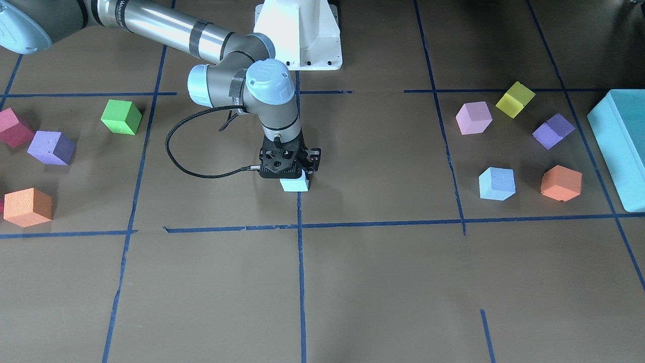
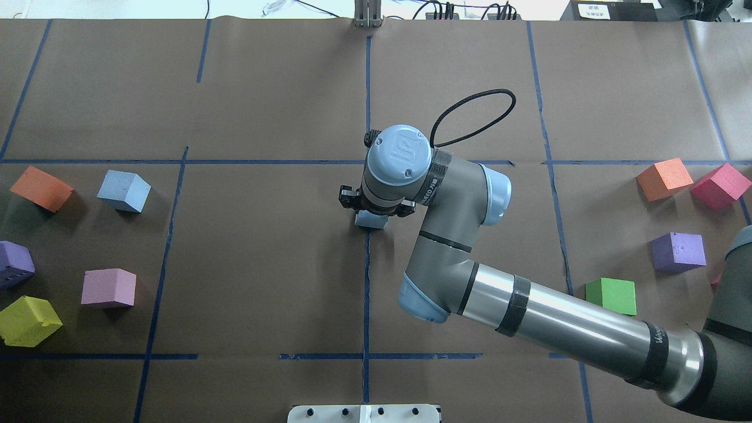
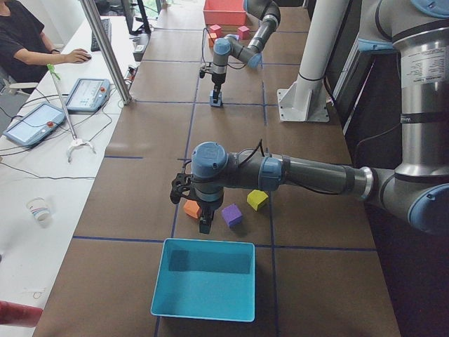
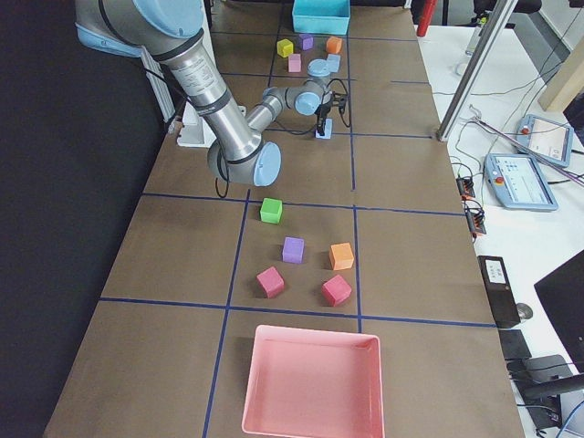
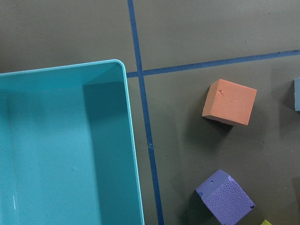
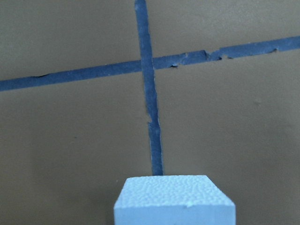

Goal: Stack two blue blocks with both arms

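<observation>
One blue block (image 1: pixel 295 185) is between the fingers of my right gripper (image 1: pixel 291 176) at the central tape crossing, at or just above the table. It also shows in the overhead view (image 2: pixel 371 221) and fills the bottom of the right wrist view (image 6: pixel 173 200). The second blue block (image 1: pixel 497 184) lies free on my left side, also in the overhead view (image 2: pixel 124 191). My left gripper (image 3: pixel 204 226) shows only in the exterior left view, hanging above the cubes next to the teal bin; I cannot tell whether it is open or shut.
A teal bin (image 5: pixel 61 150) stands at my far left, with orange (image 5: pixel 229 102), purple (image 1: pixel 553 131), pink (image 1: pixel 473 117) and yellow (image 1: pixel 515 99) cubes near it. Green (image 1: pixel 121 117), purple (image 1: pixel 51 147), orange (image 1: pixel 28 206) and red cubes lie on my right side. A pink tray (image 4: pixel 313 383) stands at the far right end.
</observation>
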`<state>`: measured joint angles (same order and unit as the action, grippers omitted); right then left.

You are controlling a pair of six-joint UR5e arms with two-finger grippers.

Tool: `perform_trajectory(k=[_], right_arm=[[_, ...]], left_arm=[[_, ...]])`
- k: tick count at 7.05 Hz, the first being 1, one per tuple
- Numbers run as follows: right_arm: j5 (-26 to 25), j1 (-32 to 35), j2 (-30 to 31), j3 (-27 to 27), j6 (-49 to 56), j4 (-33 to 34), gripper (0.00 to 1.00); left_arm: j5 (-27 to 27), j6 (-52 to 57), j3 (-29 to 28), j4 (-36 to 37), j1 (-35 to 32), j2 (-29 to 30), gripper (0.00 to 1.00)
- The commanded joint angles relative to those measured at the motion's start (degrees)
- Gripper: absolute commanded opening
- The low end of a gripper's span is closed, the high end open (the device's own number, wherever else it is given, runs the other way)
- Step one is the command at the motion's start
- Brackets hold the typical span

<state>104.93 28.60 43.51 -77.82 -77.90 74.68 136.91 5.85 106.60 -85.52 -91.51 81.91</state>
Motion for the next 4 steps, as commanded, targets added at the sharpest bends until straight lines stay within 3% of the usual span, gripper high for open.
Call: perform_trajectory(k=[1, 2, 4], right_arm=[[-0.42, -0.38, -0.01, 0.12, 3.08, 0.03, 0.77], [-1.73, -0.82, -0.09, 0.12, 3.54, 0.03, 0.99], [-1.92, -0.83, -0.71, -0.49, 3.63, -0.06, 1.00]], left_arm=[[0.73, -0.13, -0.07, 0.00, 0.01, 0.00, 1.00], [0.73, -0.13, -0.07, 0.00, 0.01, 0.00, 1.00], [0.64, -0.13, 0.01, -0.09, 0.01, 0.00, 1.00]])
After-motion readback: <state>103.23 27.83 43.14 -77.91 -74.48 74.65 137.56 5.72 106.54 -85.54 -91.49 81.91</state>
